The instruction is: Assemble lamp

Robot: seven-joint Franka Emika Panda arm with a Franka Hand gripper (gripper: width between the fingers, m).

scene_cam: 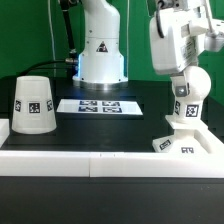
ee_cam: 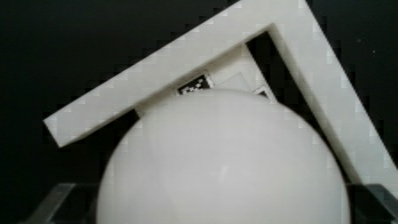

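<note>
My gripper point(scene_cam: 186, 88) is shut on the bulb point(scene_cam: 189, 110) and holds it upright, stem down, on or just above the flat angular base point(scene_cam: 176, 141) at the exterior view's right; I cannot tell whether they touch. In the wrist view the bulb's round head point(ee_cam: 214, 160) fills the space between my fingers, my gripper point(ee_cam: 217, 208) is closed around it, and the angular base point(ee_cam: 299, 70) lies beyond with a tag showing. The tapered shade point(scene_cam: 34, 105) stands apart on the table at the exterior view's left.
The marker board point(scene_cam: 100, 105) lies flat at the middle back. The white robot pedestal point(scene_cam: 101, 55) with a triangle sticker stands behind it. A white ledge point(scene_cam: 90, 160) runs across the table.
</note>
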